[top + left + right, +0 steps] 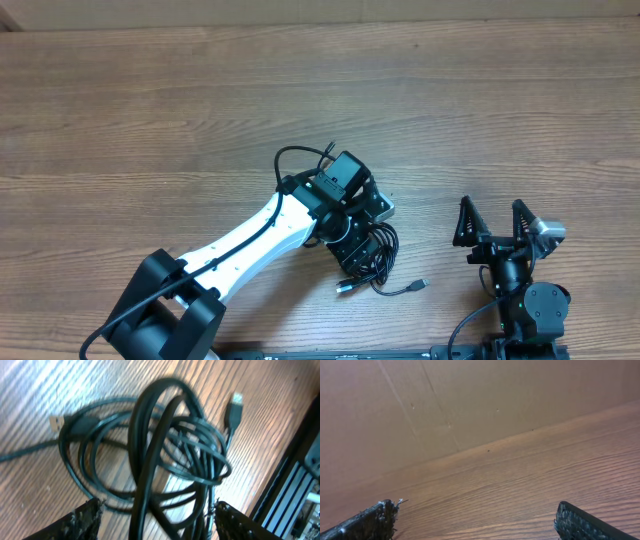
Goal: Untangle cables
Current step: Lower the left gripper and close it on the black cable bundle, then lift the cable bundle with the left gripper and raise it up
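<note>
The cables point(384, 262) are lying in one tangled bundle on the wooden table point(150, 120), directly under my left gripper point(157, 512), whose jaws are standing apart around the loops, gripping nothing. The right gripper point(490, 207) is hanging wide and empty nearby. I'm worrying that pinching several loops at once would tighten the knot.

Cables point(386, 270) mostly hidden beneath left arm point(262, 232)

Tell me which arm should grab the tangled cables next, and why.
Left. The left claw straddles the tangled bundle of thin black cables, open around it. The right claw stands open off to the side above the brown wooden table, with no cable in its wrist view.
</note>
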Action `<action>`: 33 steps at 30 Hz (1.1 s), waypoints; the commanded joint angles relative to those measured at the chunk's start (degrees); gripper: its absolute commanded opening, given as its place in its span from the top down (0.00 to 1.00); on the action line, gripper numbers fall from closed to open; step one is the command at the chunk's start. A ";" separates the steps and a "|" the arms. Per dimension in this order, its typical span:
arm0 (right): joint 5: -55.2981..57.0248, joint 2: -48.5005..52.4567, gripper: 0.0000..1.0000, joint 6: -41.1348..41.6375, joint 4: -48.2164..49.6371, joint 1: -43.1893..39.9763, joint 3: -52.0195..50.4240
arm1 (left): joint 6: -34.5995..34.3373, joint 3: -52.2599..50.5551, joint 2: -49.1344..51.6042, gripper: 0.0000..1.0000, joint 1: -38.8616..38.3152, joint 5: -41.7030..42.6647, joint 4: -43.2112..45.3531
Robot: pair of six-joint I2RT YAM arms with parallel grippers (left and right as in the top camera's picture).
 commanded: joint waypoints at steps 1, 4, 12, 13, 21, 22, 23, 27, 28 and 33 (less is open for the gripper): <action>-0.35 -0.44 0.00 -0.26 0.42 -0.11 -0.61 | -0.50 1.09 0.35 0.28 -0.44 2.67 1.70; -0.33 -0.44 0.00 -0.24 0.42 -0.11 -0.61 | -0.90 1.09 0.35 0.35 -0.44 2.86 2.67; -0.33 -0.44 0.00 -0.24 0.42 -0.11 -0.61 | -2.38 1.09 0.35 0.87 -0.44 2.86 2.86; -0.33 -0.44 0.00 -0.24 0.42 -0.11 -0.61 | -2.38 1.09 0.35 0.91 -0.44 2.89 2.86; -0.33 -0.44 0.00 -0.24 0.42 -0.11 -0.61 | -2.69 1.57 -0.02 0.96 -0.31 7.15 2.97; -0.33 -0.46 0.00 -0.26 0.42 -0.11 -0.61 | -3.08 1.86 -0.17 0.96 -0.33 7.17 2.89; -0.33 -0.44 0.00 -0.24 0.42 -0.11 -0.61 | -3.34 2.58 -0.59 0.96 -0.33 7.39 2.36; -0.33 -0.46 0.00 -0.26 0.42 -0.11 -0.61 | -3.21 6.49 -2.95 0.96 -0.33 8.90 -0.61; -0.33 -0.44 0.00 -0.24 0.42 -0.11 -0.61 | -3.21 7.43 -3.43 0.96 -0.33 8.87 -1.20; -0.33 -0.44 0.00 -0.24 0.42 -0.11 -0.61 | -3.19 11.89 -7.82 0.96 -0.35 9.94 -2.58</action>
